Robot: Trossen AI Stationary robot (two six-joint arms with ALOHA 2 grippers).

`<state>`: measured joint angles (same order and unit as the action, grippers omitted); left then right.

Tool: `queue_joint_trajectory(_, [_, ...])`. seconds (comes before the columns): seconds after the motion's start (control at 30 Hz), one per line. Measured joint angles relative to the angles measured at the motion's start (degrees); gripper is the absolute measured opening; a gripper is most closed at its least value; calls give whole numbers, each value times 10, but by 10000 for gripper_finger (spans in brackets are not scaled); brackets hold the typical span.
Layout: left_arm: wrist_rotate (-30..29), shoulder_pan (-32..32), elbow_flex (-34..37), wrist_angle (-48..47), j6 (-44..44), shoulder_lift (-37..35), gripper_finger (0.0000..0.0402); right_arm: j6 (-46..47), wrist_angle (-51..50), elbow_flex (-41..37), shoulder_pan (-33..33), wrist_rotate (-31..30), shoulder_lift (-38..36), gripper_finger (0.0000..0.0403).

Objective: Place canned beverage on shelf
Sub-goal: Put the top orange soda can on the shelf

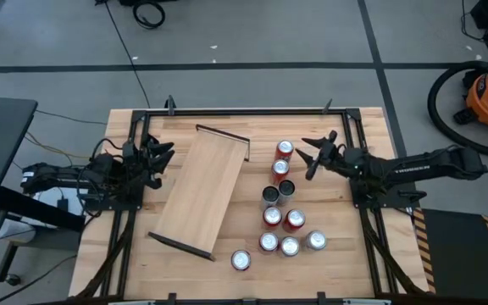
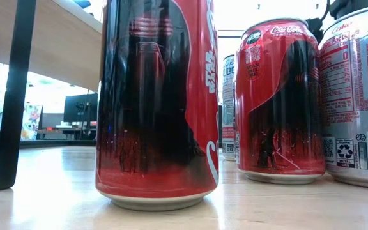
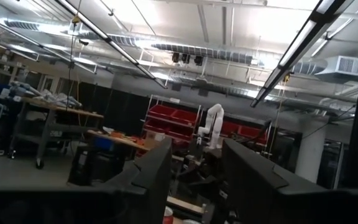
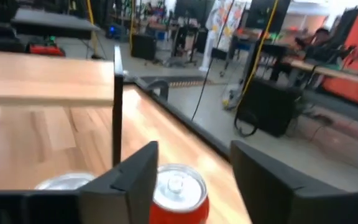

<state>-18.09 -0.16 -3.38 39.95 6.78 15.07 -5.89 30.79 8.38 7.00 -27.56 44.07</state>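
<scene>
Inspector: Hazards, largest item down. The table is of no concern. The shelf lies skewed across the middle of it, raised on its dark end bars, with nothing on it. A knock from either arm could slew it.

Clerk: And the arms?

Inspector: The right gripper sits near the far can, jaws moderately parted and holding nothing. The left gripper waits just off the shelf's left edge, fingers likewise apart and empty.

Clerk: The main risk?

Inspector: Crowding. The cans stand to the shelf's right, several touching or nearly so. A finger reaching between neighbours could topple one, and a toppled can would roll. The far can has another close behind it, so a careless approach would push both.

Clerk: The counts?

Inspector: One table, one shelf, two arms. Ten cans, I judge, though two dark-topped ones in the middle are hard to make out from above. Nine are grouped, and one stands alone near the shelf's near corner.
</scene>
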Motion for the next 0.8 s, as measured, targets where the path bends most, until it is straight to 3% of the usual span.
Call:
queue_joint_trajectory(0.17, [-5,0,0,7,-19,0,153,43,-52,0,43,54,-1,267])
queue_joint_trajectory(0.4, [-22,0,0,-7,-18,0,153,63,-87,24,118,149,2,289])
queue_joint_trajectory(0.63, [-22,0,0,2,-15,0,153,36,-141,137,139,201,108,296])
queue_joint_trajectory(0.8, [-22,0,0,6,-4,0,153,-5,-269,262,138,203,202,295])
